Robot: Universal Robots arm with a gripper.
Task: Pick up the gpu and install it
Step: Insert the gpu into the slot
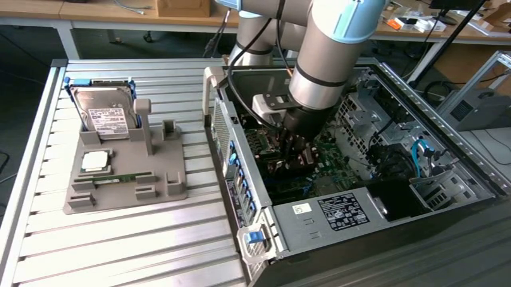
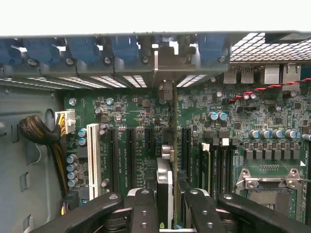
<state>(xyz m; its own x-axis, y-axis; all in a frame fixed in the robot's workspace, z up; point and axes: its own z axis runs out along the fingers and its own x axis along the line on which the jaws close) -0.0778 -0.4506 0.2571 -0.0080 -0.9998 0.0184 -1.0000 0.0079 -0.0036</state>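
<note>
My gripper (image 1: 292,154) is down inside the open computer case (image 1: 335,215), over the green motherboard (image 1: 335,152). In the wrist view its black fingers (image 2: 146,211) are shut on the gpu (image 2: 165,182), a thin card seen edge-on. The card runs between the black expansion slots (image 2: 131,155) toward the case's rear wall. Its metal bracket (image 2: 166,65) stands at the rear slot openings, between the blue clips (image 2: 129,48). Whether the card's lower edge is seated in a slot is hidden by the card and the fingers.
A grey holder tray (image 1: 124,179) at the exterior view's left carries a silver hard drive (image 1: 108,116), a processor chip (image 1: 96,160) and a green RAM stick (image 1: 119,178). Inside the case are a white slot (image 2: 93,160), a cable bundle (image 2: 36,131) and the processor socket (image 2: 269,187).
</note>
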